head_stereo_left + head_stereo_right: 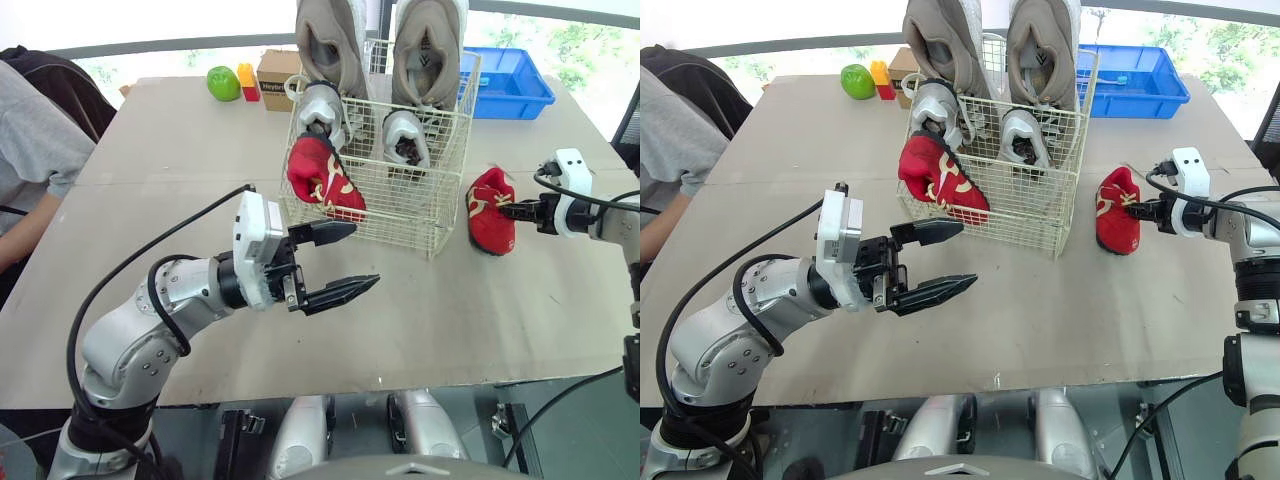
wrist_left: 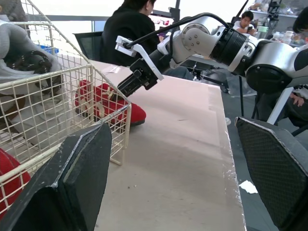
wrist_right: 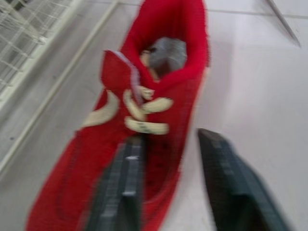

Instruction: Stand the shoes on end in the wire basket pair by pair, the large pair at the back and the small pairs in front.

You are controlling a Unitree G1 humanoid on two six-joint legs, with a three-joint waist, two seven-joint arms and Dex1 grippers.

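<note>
Left end effector (image 1: 366, 255): fingers spread wide, holding nothing, over bare tabletop (image 1: 450, 320) close to near edge, near-left of wire basket (image 1: 400, 215). Broad free tabletop near and left of basket.

Right end effector (image 1: 508, 210): fingers apart, astride side of loose red shoe (image 1: 488, 218), which rests on tabletop just right of basket.

Six shoes, five on end in basket:
- one basket red shoe (image 1: 325, 175), front left
- two small grey shoes (image 1: 405, 135), middle
- two large tan shoes (image 1: 428, 40), back

Far edge: one green apple (image 1: 223, 83), one cardboard box (image 1: 275, 78), one blue bin (image 1: 510, 85).
</note>
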